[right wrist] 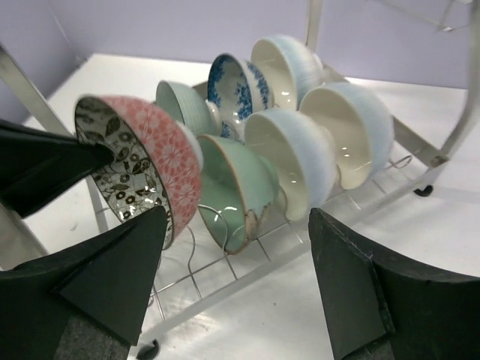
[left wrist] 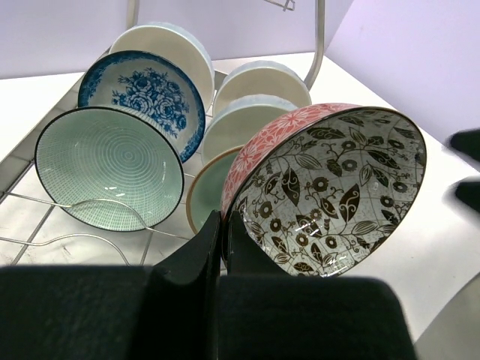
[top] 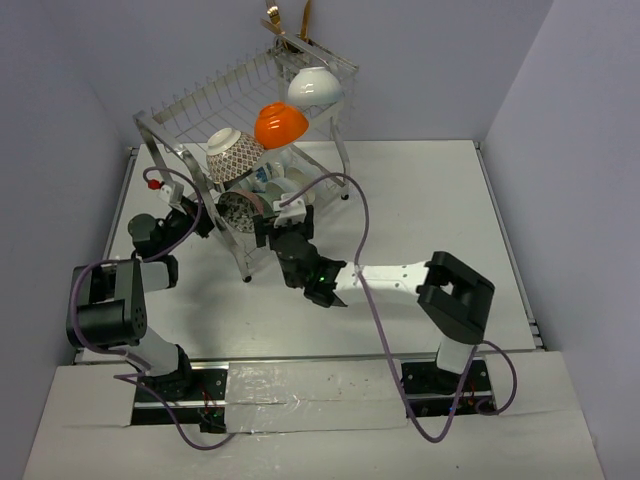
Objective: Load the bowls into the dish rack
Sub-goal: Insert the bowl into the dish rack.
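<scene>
Holding the pink bowl [left wrist: 330,195] by its rim, my left gripper [left wrist: 223,225] is clamped shut, one finger on the pink outside and the other on the leaf-patterned inside. The bowl stands on edge at the near end of the lower tier of the rack [top: 225,85], with its mouth turned away from the row behind it. Whether its lower edge rests on the wires I cannot tell, since my own fingers hide that spot.

My right gripper [right wrist: 236,247] hangs just in front of the same tier with its fingers spread wide and nothing between them. One finger is just beside the pink bowl's lower rim.

On the lower tier, all on edge between the tines:
- **Near row:** a teal bowl [right wrist: 232,184] just behind the pink one, then two pale bowls [right wrist: 292,161].
- **Far row:** a ribbed bowl [left wrist: 109,169], a blue floral bowl [left wrist: 150,94] and a cream bowl [left wrist: 169,49].

On the upper tier sit an orange bowl [top: 280,125], a white bowl [top: 315,87] and a brown bowl [top: 234,153], which lies mouth down. Gold cutlery [top: 290,25] stands at the far corner. The rack stands on the table [top: 420,190].
</scene>
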You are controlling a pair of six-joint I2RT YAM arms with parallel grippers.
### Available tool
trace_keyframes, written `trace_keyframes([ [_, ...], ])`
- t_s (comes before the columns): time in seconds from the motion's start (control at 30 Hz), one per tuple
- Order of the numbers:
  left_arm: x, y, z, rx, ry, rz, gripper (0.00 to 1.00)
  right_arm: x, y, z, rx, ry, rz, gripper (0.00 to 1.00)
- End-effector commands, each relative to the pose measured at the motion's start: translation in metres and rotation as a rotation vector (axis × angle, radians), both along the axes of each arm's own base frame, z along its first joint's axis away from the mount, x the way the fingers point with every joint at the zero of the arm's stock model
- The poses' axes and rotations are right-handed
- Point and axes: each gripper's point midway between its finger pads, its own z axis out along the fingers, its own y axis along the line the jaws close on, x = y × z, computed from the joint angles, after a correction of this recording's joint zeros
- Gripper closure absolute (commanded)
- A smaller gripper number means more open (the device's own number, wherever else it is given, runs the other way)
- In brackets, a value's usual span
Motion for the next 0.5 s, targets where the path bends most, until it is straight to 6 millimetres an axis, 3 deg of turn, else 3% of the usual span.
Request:
trace_keyframes([
  [0.0, 0.001, 0.0, 0.031, 0.025, -0.197, -0.003, 1.0, -0.008, -0.025, 0.037, 0.124, -0.041, -0.013, 0.16],
  [0.03, 0.002, 0.0, 0.032, 0.025, -0.212, -0.005, 1.0, -0.011, -0.033, 0.049, 0.15, -0.052, -0.012, 0.16],
  [0.07, 0.005, 0.0, 0.033, 0.024, -0.216, -0.004, 1.0, -0.015, -0.04, 0.041, 0.134, -0.042, -0.006, 0.16],
  [0.13, 0.007, -0.001, 0.034, 0.019, -0.227, -0.013, 1.0, -0.021, -0.053, 0.053, 0.173, -0.049, 0.007, 0.16],
  [0.17, 0.007, -0.001, 0.034, 0.019, -0.231, -0.018, 1.0, -0.024, -0.061, 0.044, 0.161, -0.038, 0.011, 0.15],
  [0.23, 0.008, -0.002, 0.034, 0.016, -0.233, -0.031, 1.0, -0.032, -0.075, 0.06, 0.209, -0.051, 0.033, 0.15],
  [0.27, 0.008, -0.002, 0.035, 0.018, -0.238, -0.037, 1.0, -0.035, -0.083, 0.052, 0.197, -0.042, 0.036, 0.14],
  [0.3, 0.007, -0.002, 0.034, 0.026, -0.244, -0.044, 1.0, -0.041, -0.093, 0.067, 0.234, -0.062, 0.042, 0.14],
  [0.37, 0.01, 0.001, 0.034, 0.041, -0.245, -0.048, 1.0, -0.047, -0.107, 0.065, 0.237, -0.063, 0.039, 0.13],
  [0.4, 0.01, 0.002, 0.032, 0.05, -0.243, -0.058, 1.0, -0.05, -0.117, 0.075, 0.272, -0.079, 0.034, 0.13],
  [0.47, 0.013, 0.002, 0.033, 0.06, -0.253, -0.076, 1.0, -0.055, -0.128, 0.07, 0.272, -0.076, 0.03, 0.12],
])
